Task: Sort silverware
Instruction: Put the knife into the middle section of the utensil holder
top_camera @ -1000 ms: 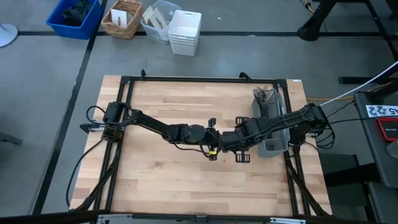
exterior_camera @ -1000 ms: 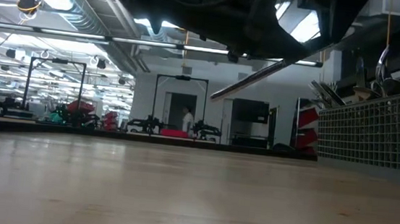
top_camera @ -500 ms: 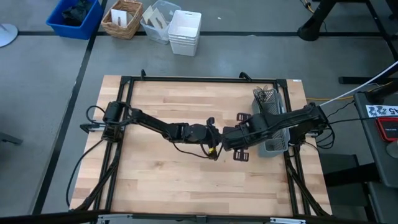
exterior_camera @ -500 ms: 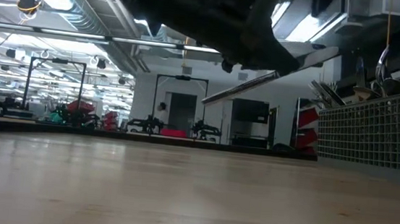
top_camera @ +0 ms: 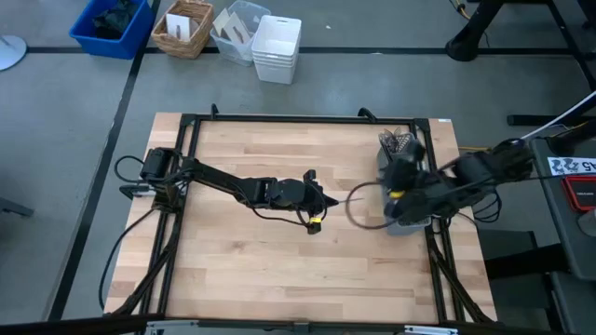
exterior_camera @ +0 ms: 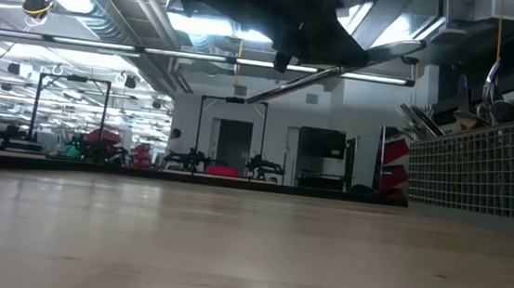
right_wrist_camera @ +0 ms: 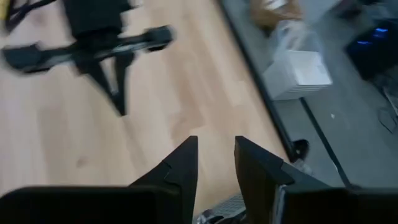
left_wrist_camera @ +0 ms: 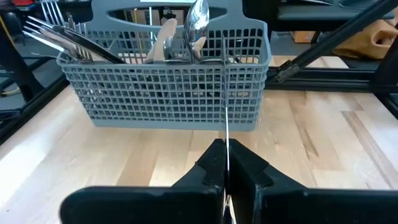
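Left gripper is clamped on one thin, flat metal knife; one grey plastic mesh caddy holds several shiny utensils; right gripper is parted, holding nothing.

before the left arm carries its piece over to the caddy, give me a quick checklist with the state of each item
1. Left gripper shut on the knife: ok, the thin blade stands up from between closed fingers.
2. Knife lifted off the table: ok, the low view shows it in the air.
3. Right gripper empty and open: ok.
4. Right arm out of the way: not ok, it hangs over the caddy in the high view.
5. Caddy upright, silverware standing inside: ok.
6. Which compartment suits knives: cannot tell.
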`<state>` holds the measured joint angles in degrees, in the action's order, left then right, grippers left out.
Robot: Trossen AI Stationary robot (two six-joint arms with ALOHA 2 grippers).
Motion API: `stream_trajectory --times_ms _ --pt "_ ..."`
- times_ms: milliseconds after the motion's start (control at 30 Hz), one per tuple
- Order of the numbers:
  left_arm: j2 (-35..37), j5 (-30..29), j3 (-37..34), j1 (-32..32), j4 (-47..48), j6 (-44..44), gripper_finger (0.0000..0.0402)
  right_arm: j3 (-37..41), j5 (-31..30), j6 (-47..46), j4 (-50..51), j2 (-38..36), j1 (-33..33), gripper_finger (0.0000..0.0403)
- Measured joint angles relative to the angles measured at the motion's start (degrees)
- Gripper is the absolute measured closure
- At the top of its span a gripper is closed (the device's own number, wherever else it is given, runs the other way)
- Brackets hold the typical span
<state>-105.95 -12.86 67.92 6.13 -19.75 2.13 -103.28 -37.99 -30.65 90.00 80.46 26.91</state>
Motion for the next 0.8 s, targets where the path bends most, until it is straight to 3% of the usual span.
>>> stream_trajectory --times_ms 100,333,567,800 --pt "0.0 0.0 0.0 0.0 -0.8 0.2 0.0401 6.0 -6.1 -8.2 0.1 -5.1 3.0 0.0297" --pt "0.0 0.0 0.0 1.1 -12.5 -1.0 0.0401 22.4 -13.1 -25.3 -2.3 -10.2 8.4 0.0297" --pt "0.1 0.0 0.0 1.0 -17.7 -0.9 0.0402 33.2 -23.3 -27.2 -16.2 -9.7 9.1 0.0297" --pt "0.1 0.0 0.0 1.1 -18.5 -0.7 0.0402 34.6 -28.5 -24.4 -26.0 -9.5 9.1 0.0297"
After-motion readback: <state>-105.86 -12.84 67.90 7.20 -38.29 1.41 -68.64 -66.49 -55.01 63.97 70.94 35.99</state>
